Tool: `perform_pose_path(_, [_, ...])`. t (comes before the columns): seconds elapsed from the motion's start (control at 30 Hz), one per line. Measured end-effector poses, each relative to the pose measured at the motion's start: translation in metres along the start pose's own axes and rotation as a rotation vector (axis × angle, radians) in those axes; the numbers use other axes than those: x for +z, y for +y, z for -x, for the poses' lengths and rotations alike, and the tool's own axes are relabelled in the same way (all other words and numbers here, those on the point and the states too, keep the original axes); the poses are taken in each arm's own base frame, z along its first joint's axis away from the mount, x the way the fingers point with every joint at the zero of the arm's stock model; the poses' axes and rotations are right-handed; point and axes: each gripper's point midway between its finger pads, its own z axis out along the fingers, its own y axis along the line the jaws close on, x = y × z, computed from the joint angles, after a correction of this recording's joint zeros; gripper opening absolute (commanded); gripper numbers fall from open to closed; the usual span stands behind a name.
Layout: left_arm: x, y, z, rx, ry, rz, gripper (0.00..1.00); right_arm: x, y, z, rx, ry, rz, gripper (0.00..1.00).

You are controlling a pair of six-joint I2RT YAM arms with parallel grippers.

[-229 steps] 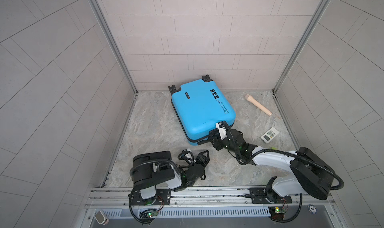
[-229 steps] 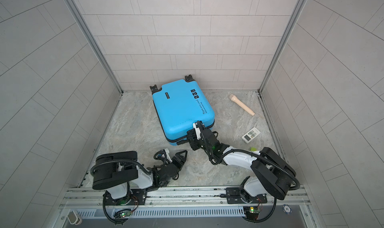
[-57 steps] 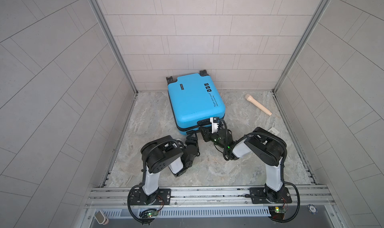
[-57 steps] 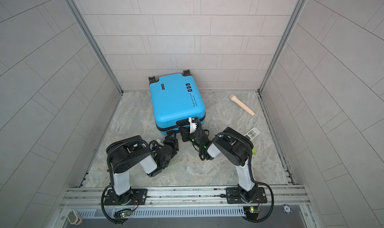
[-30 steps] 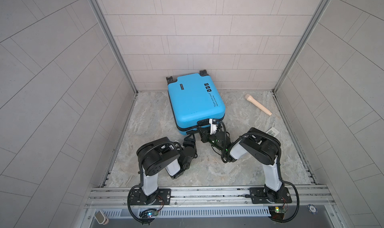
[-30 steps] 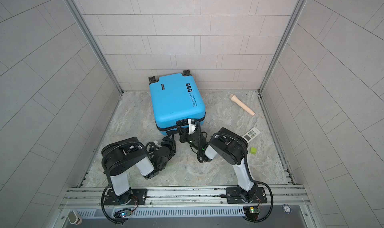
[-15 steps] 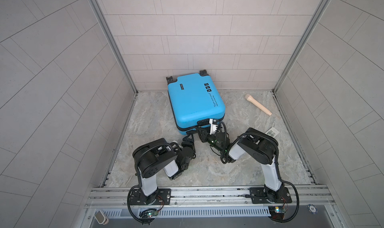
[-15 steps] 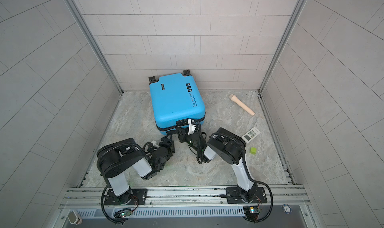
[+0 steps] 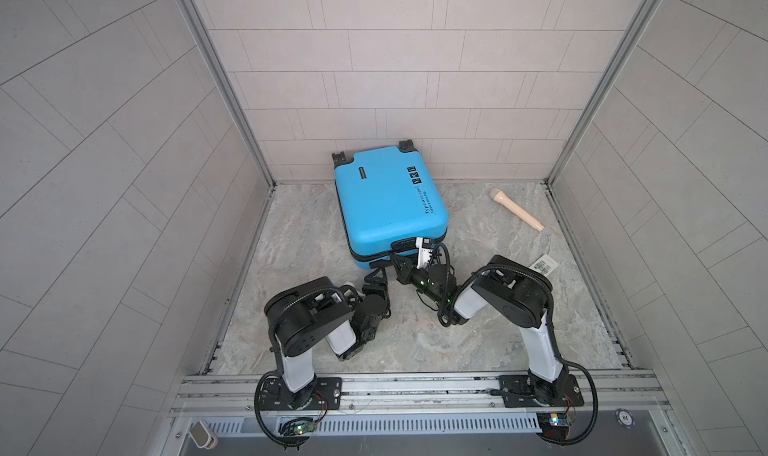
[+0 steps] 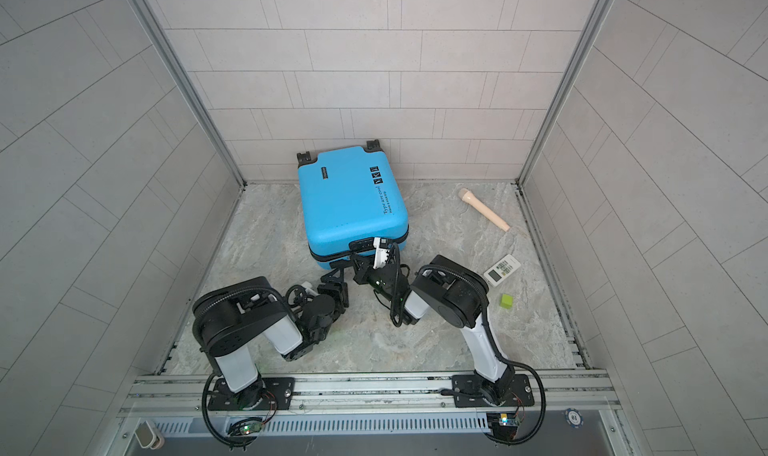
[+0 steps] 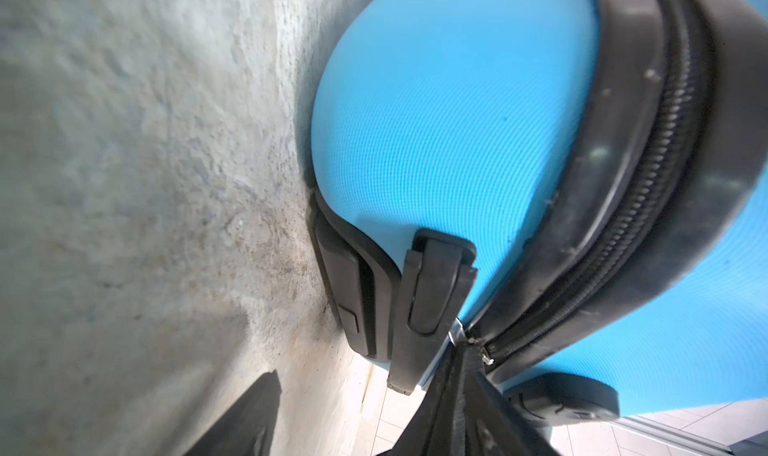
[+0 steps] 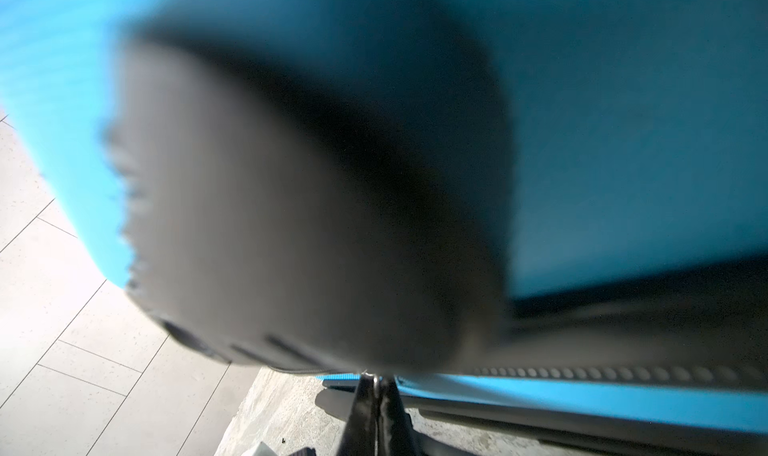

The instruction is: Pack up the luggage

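The left arm (image 9: pixel 309 323) and the right arm (image 9: pixel 517 298) are built alike, bulky rounded black joints joined by smooth white links, each standing on a black plate (image 9: pixel 328 385) bolted to a silver slotted rail (image 9: pixel 415 385). Black ribbed cables (image 9: pixel 592 395) loop down to small circuit boards (image 9: pixel 555 421) with tiny lights. The right gripper (image 12: pixel 376 381) has slim black fingers (image 12: pixel 361 416) and a white block (image 9: pixel 423 253) behind them.

Lab test cell: tiled walls (image 9: pixel 395 58), rail (image 9: pixel 415 385)

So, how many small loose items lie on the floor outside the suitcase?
3, all right of the suitcase: beige stick far back, white remote, green cube nearest. More may be hidden.
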Motion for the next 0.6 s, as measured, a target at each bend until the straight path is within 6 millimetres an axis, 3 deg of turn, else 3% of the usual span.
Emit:
perform_pose_path(0.17, [0.007,-0.006,0.005,-0.007,-0.004,-0.003,0.8,-0.005,0.001,0.002,-0.008,0.007,-0.001,0.0])
perform_pose_path(0.37, [0.022,-0.023,-0.006,-0.038,0.031,-0.038,0.74,-0.007,0.0,0.003,-0.01,0.016,0.005,0.0])
perform_pose_path(0.6, [0.033,-0.023,-0.016,-0.031,0.076,-0.029,0.68,-0.007,0.0,0.003,-0.009,0.019,0.008,0.0])
